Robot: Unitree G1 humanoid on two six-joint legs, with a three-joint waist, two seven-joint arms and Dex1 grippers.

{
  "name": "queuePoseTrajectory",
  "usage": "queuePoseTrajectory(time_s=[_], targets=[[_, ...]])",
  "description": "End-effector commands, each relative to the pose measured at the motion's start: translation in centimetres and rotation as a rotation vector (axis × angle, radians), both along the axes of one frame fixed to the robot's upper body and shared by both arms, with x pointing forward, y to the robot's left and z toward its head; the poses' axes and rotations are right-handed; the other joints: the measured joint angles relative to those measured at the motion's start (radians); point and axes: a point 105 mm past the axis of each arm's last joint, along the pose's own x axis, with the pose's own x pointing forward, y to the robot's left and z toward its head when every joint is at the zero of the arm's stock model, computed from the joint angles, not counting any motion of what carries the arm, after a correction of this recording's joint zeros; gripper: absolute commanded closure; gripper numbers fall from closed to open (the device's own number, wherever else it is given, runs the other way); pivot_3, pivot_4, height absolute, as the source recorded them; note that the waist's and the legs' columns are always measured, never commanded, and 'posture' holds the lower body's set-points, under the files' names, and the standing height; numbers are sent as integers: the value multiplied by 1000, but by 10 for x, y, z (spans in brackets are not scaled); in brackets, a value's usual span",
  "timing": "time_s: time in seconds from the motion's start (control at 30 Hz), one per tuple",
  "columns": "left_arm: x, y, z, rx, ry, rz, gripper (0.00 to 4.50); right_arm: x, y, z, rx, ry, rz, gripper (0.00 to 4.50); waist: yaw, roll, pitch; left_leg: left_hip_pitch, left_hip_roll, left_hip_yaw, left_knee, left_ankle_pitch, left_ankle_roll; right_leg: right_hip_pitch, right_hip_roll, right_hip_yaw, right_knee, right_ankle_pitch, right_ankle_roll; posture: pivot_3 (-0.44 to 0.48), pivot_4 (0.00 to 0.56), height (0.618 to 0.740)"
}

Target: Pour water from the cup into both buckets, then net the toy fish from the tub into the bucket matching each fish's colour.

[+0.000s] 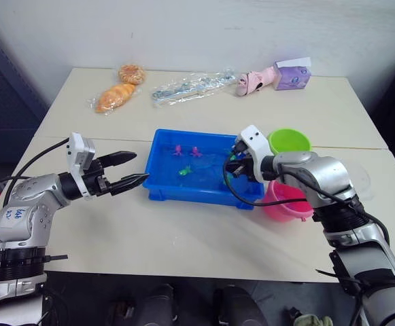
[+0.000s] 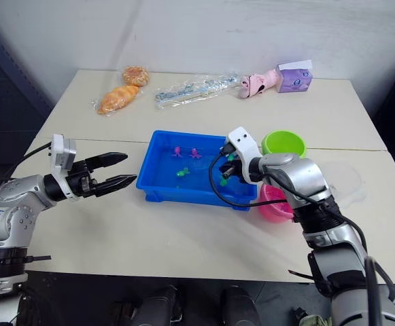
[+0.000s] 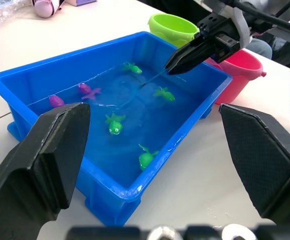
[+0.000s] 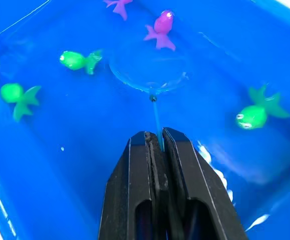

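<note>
The blue tub (image 1: 183, 193) holds water and several toy fish, pink ones (image 4: 160, 27) at the far side and green ones (image 4: 77, 60) spread around. My right gripper (image 1: 236, 164) hangs over the tub's right end, shut on the net's thin handle (image 4: 155, 117). The net's hoop (image 4: 148, 70) lies in the water near a pink fish, with no fish in it. The green bucket (image 1: 289, 140) and the pink bucket (image 1: 289, 205) stand right of the tub, behind my right arm. The clear cup (image 2: 347, 180) sits further right. My left gripper (image 1: 139, 168) is open, left of the tub.
At the back of the table lie two wrapped breads (image 1: 119, 92), a clear plastic bag (image 1: 190, 85), a pink toy (image 1: 255, 81) and a purple box (image 1: 292, 73). Bare tabletop (image 1: 183, 231) stretches in front of the tub.
</note>
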Motion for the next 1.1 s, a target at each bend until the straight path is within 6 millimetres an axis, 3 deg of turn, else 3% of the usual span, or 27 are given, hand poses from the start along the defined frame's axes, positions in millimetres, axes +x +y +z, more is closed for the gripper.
queuePoseTrajectory(time_s=[0.03, 0.4, 1.1], targets=[[-4, -3, 8, 1, -41, -16, 51, 5, 5, 14, 28, -66, 11, 4500, 0, 0, 0, 0, 0, 0, 0, 0, 0, 0, 0, 0, 0, 0, 0, 0, 150, 740], [-4, -4, 8, 3, -42, -19, 51, 5, 16, 14, 103, -189, 36, 4500, -1, 0, 0, -1, 0, 1, 0, 0, -1, -2, 0, 1, 2, 0, 0, 0, 150, 740], [-1, -9, 8, 0, -42, -38, 51, 2, 16, -9, -12, -316, 69, 4500, -1, 0, 0, -1, 0, 1, 0, 0, -1, -2, 0, 1, 2, 0, 0, 0, 150, 740]])
